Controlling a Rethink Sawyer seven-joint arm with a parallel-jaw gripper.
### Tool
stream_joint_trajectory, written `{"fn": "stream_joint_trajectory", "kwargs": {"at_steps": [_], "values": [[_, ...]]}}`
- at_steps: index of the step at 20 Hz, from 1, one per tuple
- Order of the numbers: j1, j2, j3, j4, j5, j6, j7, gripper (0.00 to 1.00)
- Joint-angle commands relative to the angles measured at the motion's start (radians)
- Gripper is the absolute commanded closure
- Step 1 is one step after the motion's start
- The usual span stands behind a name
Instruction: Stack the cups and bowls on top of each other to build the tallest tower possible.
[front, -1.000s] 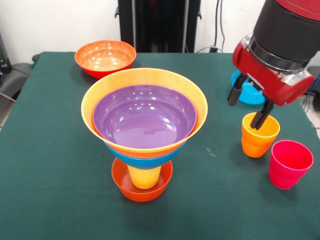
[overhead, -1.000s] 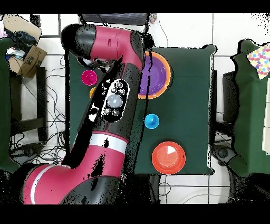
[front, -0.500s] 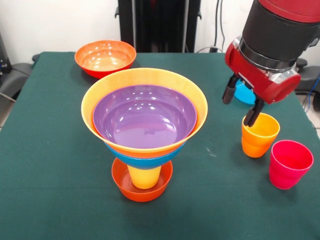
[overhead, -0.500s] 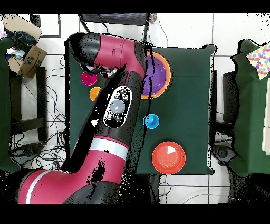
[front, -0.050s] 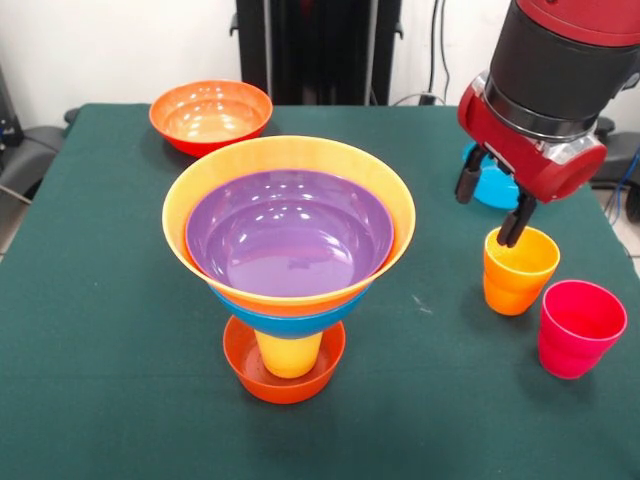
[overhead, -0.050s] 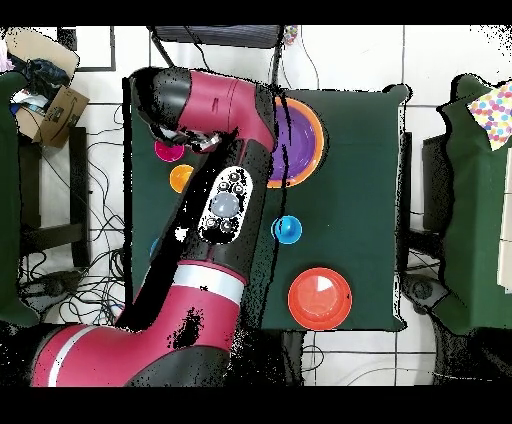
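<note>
The tower (front, -0.050s: 289, 232) stands mid-table: a small red-orange bowl (front, -0.050s: 285, 378) at the bottom, a yellow cup (front, -0.050s: 288, 353) in it, then blue, orange, purple and large light orange bowls flaring above. From overhead, the tower (overhead, -0.050s: 300, 140) is partly under the arm. My gripper (front, -0.050s: 492, 205) is open and empty, right of the tower. One finger (front, -0.050s: 516, 222) hangs at the far rim of the orange cup (front, -0.050s: 518, 270), and the other is outside it. The pinkish red cup (front, -0.050s: 580, 328) stands beside the orange cup. A blue cup (overhead, -0.050s: 287, 230) shows only in the overhead view.
A medium red-orange bowl (front, -0.050s: 210, 115) sits at the far left corner of the green table (front, -0.050s: 100, 300). A teal-blue bowl (front, -0.050s: 497, 190) lies behind my gripper. In the overhead view the arm (overhead, -0.050s: 215, 215) covers much of the table's left side.
My gripper has come down a little, shifting left and then back right. It stays open. The cups and bowls have not moved.
</note>
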Motion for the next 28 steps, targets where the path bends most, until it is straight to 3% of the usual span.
{"fn": "stream_joint_trajectory", "kwargs": {"at_steps": [1, 15, 28], "values": [[-0.003, -0.005, 0.163, 0.123, -0.08, -0.11, -0.158, 0.0], [-0.019, 0.023, 0.198, 0.115, -0.109, -0.165, -0.159, 0.0], [-0.001, 0.004, 0.151, 0.103, -0.163, -0.026, -0.129, 0.0]]}}
